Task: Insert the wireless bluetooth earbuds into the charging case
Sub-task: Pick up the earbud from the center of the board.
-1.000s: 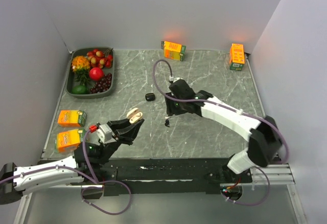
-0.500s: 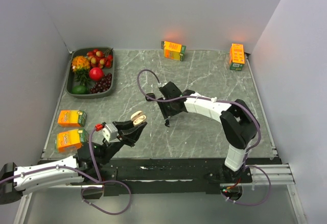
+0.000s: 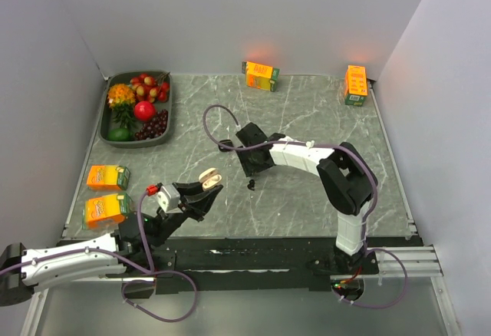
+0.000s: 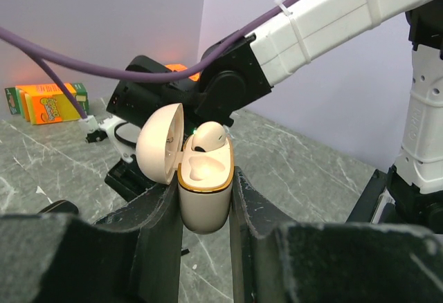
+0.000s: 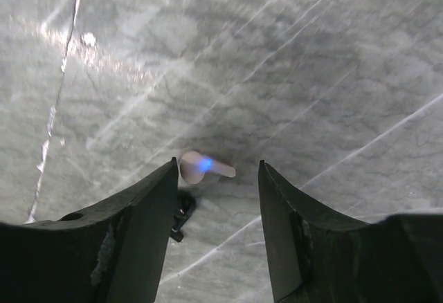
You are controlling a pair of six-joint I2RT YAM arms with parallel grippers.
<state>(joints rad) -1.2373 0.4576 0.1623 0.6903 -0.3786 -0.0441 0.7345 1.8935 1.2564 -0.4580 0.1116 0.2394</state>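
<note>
My left gripper (image 4: 205, 199) is shut on the cream charging case (image 4: 203, 209) and holds it upright above the table, lid (image 4: 159, 144) hinged open. One whitish earbud (image 4: 210, 135) sits in the case; the pocket beside it is bare. In the top view the case (image 3: 209, 176) is at the left gripper (image 3: 204, 189), near the front. My right gripper (image 5: 217, 166) is open, its fingers on either side of a whitish earbud (image 5: 199, 167) with a blue light, lying on the table. A black earbud (image 5: 181, 210) lies by the left finger. The right gripper (image 3: 252, 169) is at mid-table.
A grey tray (image 3: 135, 141) of fruit is at the back left. Yellow-and-green boxes lie at the left edge (image 3: 107, 176) (image 3: 104, 209), back middle (image 3: 261, 75) and back right (image 3: 355, 84). The right arm (image 4: 332, 19) and a purple cable (image 3: 219, 121) pass close behind the case.
The right arm has folded in and its gripper has shifted a little left over the table. The left gripper has moved slightly right and nearer with the case.
</note>
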